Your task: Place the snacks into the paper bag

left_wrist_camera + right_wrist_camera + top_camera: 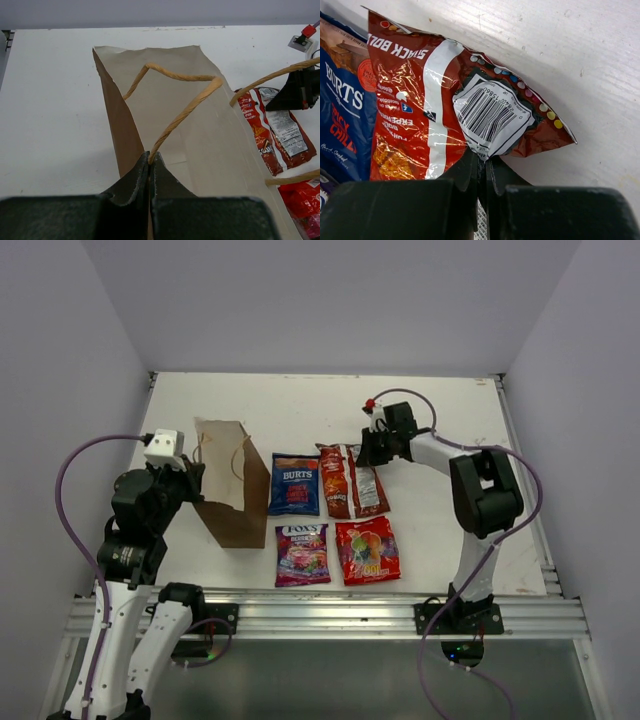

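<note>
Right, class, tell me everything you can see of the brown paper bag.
The paper bag is brown kraft, creased, with two twisted light string handles. It stands upright on the white table, mouth open, nothing visible inside. The jaws of the left gripper are shut on its near rim by a handle. The blue Burts packet lies just to its right.

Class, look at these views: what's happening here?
The left end effector is shut on the rim of the paper bag, holding it upright and open. The right end effector is shut on an edge of the red-orange chip bag. The Burts bag, Fox's bag and red sweets bag lie flat on the table; no packet shows inside the bag.
</note>
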Controlling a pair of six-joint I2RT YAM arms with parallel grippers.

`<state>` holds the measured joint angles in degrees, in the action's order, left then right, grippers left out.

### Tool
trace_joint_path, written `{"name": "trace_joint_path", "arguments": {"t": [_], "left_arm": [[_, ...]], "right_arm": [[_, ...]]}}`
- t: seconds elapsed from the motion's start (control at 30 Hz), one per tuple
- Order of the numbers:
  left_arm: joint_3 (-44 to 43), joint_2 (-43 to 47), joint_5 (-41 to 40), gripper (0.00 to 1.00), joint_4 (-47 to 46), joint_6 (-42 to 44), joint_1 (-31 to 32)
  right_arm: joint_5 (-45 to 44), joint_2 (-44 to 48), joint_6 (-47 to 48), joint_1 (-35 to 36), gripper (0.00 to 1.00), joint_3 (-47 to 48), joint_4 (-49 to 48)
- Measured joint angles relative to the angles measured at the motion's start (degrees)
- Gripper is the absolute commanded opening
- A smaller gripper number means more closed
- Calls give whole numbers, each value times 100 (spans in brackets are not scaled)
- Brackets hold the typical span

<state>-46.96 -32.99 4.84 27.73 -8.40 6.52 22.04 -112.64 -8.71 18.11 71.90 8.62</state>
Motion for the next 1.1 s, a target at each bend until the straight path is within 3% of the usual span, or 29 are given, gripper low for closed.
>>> {"name": "trace_joint_path", "arguments": {"t": [0.13,0.3,0.53,0.67,0.83,1.0,1.1], "left_arm": [[0,0,-24,0,4,0,0],[0,0,-26,0,7,0,4],[0,0,-22,0,9,0,4],[0,-2,-22,0,9,0,4],[0,-2,46,0,11,2,4],[-2,-13,251,0,9,4,4],[-2,-26,365,0,4,4,4]], "right_arm": [[-332,304,129,144,0,216,638],[-697,992,275,623,0,1294,1233],[-42,2017,-26,885,0,2634,214],[343,2041,-544,850,0,3042,-1097],[800,1550,-1639,881,0,3058,-3493],[1231,-310,-3342,960,0,4583,-5779],[1329,-1508,-4365,1001,0,5670,-6651]]}}
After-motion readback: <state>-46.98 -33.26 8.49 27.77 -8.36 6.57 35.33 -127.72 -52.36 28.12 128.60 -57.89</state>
